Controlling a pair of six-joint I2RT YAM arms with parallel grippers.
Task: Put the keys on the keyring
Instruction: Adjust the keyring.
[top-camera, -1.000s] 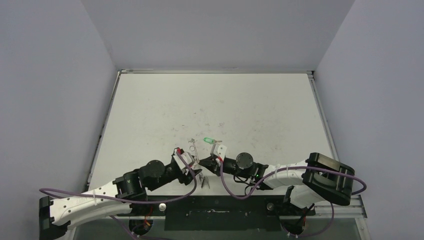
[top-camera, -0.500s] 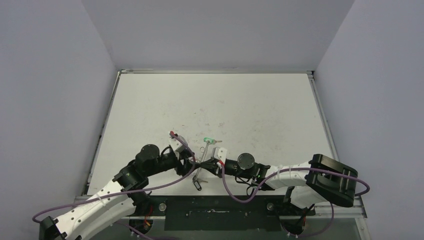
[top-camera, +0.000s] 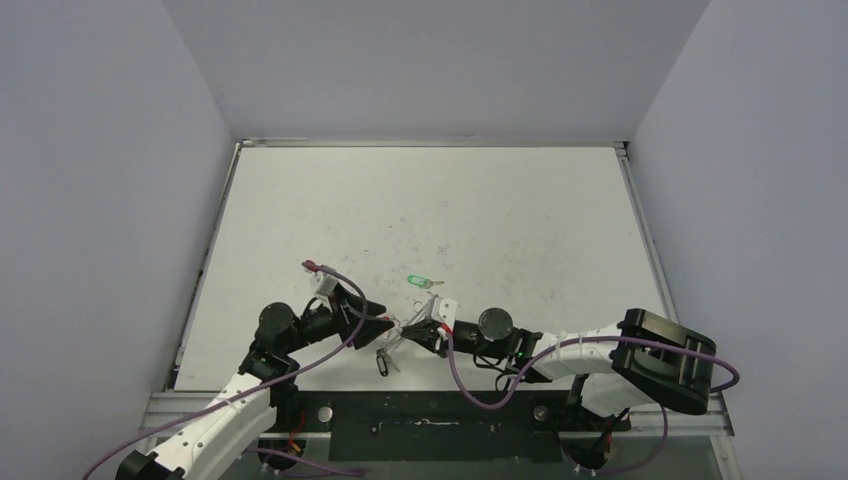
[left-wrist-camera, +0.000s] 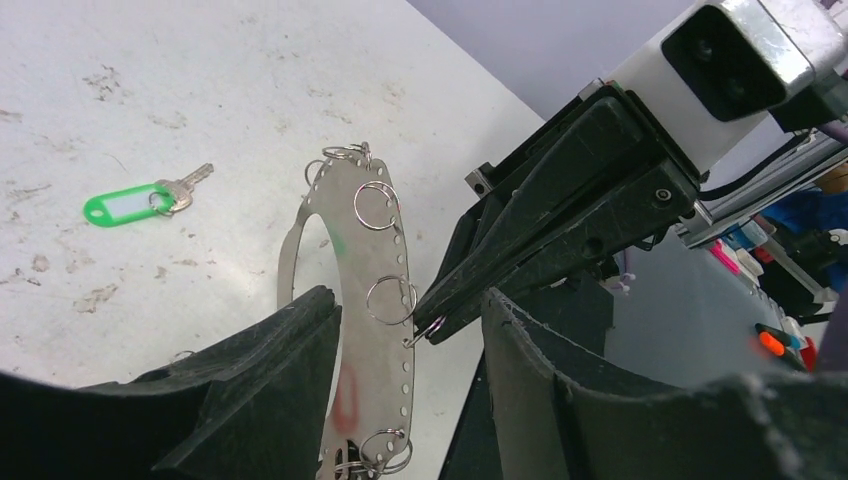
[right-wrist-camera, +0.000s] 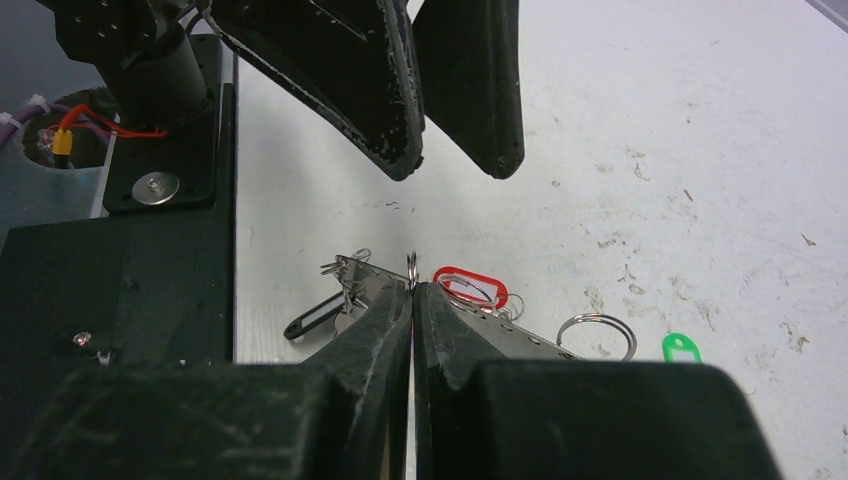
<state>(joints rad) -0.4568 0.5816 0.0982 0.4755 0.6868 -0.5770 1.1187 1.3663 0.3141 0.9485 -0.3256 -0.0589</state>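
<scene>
Near the keyring (left-wrist-camera: 362, 262) lies the green-tagged key (left-wrist-camera: 130, 205).

White tabletop (top-camera: 520, 200), scuffed, dark smudges near middle; plain pale lavender-grey walls (top-camera: 430, 60) close on left, back, right; thin metal trim (top-camera: 430, 141) along table edges; dark rail (top-camera: 430, 425) at near edge; even, soft light
</scene>
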